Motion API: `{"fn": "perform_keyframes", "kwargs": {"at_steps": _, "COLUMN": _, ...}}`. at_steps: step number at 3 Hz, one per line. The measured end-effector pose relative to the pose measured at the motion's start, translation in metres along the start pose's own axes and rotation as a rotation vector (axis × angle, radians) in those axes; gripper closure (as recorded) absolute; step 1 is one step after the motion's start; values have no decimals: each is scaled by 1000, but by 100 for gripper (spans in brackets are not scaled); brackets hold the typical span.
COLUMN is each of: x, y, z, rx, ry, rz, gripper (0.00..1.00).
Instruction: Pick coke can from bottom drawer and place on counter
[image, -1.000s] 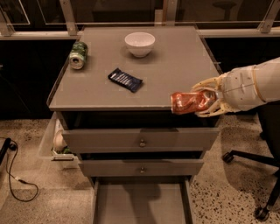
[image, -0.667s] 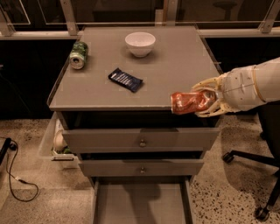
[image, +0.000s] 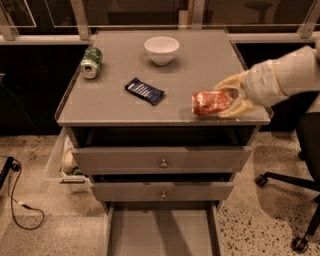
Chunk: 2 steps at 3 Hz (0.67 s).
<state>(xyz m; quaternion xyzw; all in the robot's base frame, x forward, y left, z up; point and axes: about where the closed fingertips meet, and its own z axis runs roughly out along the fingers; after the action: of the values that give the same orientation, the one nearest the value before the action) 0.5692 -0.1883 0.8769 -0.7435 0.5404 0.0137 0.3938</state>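
Moved since a second ago: coke can (image: 209, 103) and hand (image: 221, 101), from in front of the table's near edge to over its front right corner. Item 1, table (image: 120, 107): grey top of the drawer cabinet and the task's destination; it carries every loose item listed below. Item 2, two knobbed drawers (image: 163, 161): both stand slightly ajar and play no part in this task. Item 3, bottom drawer (image: 160, 232): pulled fully out towards the camera with its flat floor showing, presumably left open because the can came from it. Item 4, hand: reaches in from the right on a pale arm, one finger above the can and one below, pinching it so that it lies sideways. The grip looks kept on because the can is judged not yet set down. Item 5, bowl (image: 161, 49): white, upright at the back centre, well apart from the can. Item 6, coke can: red-orange, dented, held on its side at or just above the table surface near the front edge. Contact with the surface cannot be told. Item 7, green can (image: 91, 62): lies on its side at the back left. Item 8, dark packet (image: 144, 91): lies flat left of centre, leaving the landing spot free.
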Motion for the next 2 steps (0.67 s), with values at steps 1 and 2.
{"fn": "perform_keyframes", "kwargs": {"at_steps": 1, "x": 19, "y": -38, "z": 32, "rx": -32, "ry": -72, "rz": 75, "gripper": 100}}
{"fn": "perform_keyframes", "kwargs": {"at_steps": 2, "x": 39, "y": -71, "z": 54, "rx": -29, "ry": -145, "rz": 163, "gripper": 100}}
